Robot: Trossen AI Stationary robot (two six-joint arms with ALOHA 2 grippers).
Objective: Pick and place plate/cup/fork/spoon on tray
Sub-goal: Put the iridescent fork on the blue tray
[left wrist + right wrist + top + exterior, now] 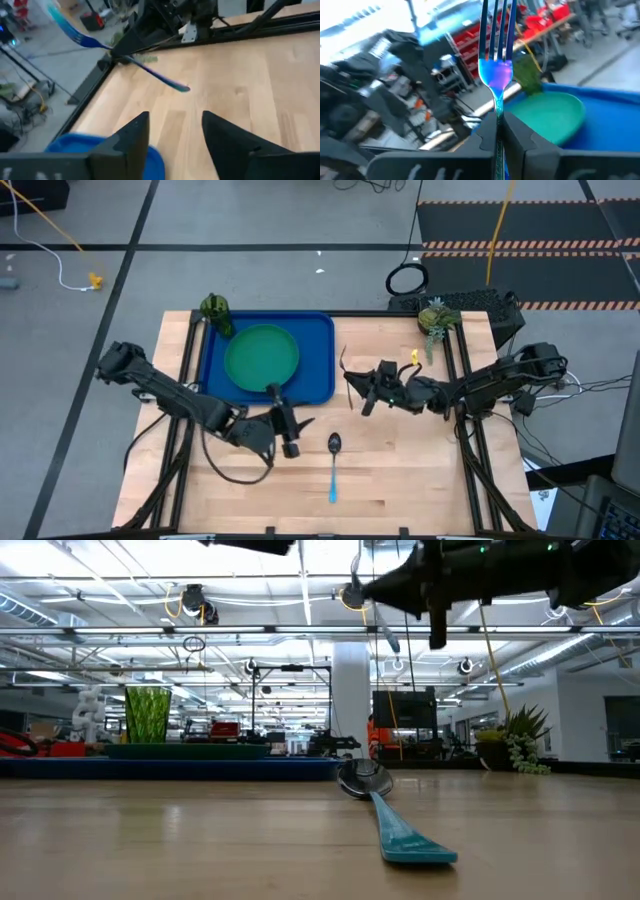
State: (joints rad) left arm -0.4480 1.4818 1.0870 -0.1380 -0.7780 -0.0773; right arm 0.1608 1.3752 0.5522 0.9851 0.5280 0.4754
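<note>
I'm seeing the tray [318, 340] carrying the plate [262, 358] lying at nine o'clock of my right gripper [368, 392], which is clamping the fork [496, 60] tines-up, while the left gripper [290, 438] is opening as it moves.

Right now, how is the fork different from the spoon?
The fork is up in the air, pinched in the right claw, while the spoon lies flat on the wooden table with nothing touching it. The fork ends in thin tines; the spoon ends in a dark, rounded, shiny bowl. Both have light blue handles, and neither is on the tray yet.
</note>
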